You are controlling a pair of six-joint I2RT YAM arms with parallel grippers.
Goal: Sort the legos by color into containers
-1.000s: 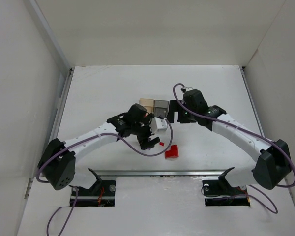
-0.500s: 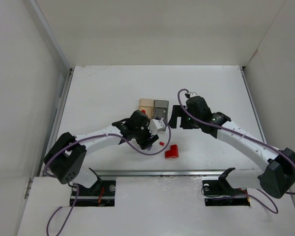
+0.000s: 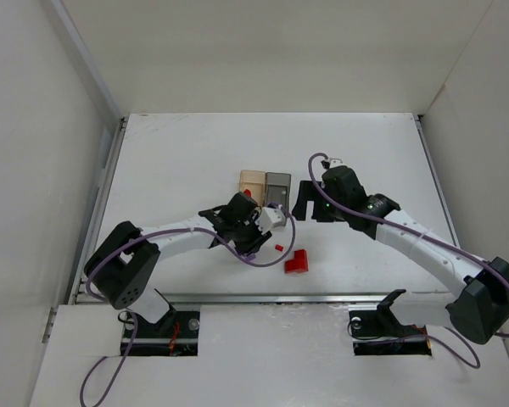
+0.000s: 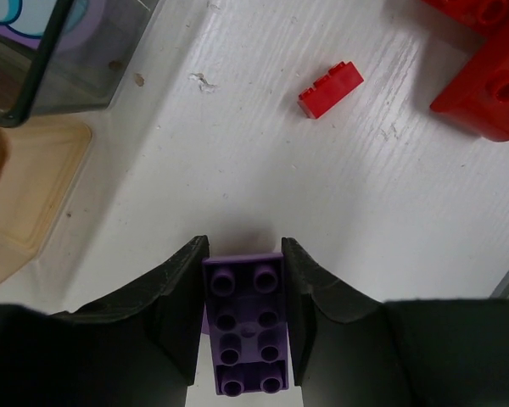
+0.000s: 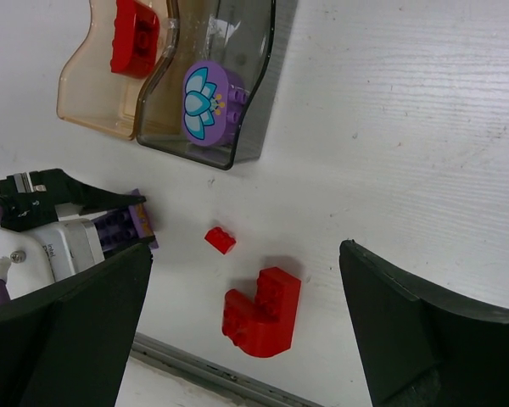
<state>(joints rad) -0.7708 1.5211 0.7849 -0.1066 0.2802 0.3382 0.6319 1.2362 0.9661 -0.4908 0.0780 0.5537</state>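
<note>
My left gripper (image 4: 244, 246) is down at the table with both fingers pressed against the sides of a purple lego (image 4: 244, 326), studs facing the camera. In the top view it (image 3: 253, 233) sits just in front of the containers. A tiny red lego (image 4: 331, 88) and an L-shaped red lego (image 5: 260, 322) lie on the table to its right. The orange-tan container (image 5: 89, 110) holds a red lego (image 5: 136, 34). The smoky grey container (image 5: 246, 127) holds a round purple piece with a flower (image 5: 209, 102). My right gripper (image 5: 244, 254) hovers wide open above the red legos, holding nothing.
A metal rail (image 3: 280, 298) runs along the table's near edge, close to the L-shaped lego. White walls enclose the table on three sides. The left wrist's white housing (image 5: 64, 250) stands beside the purple lego.
The left jaws have closed from wide open onto the purple lego, and the left arm has sunk lower. The right arm drifted slightly to the right, still open.
</note>
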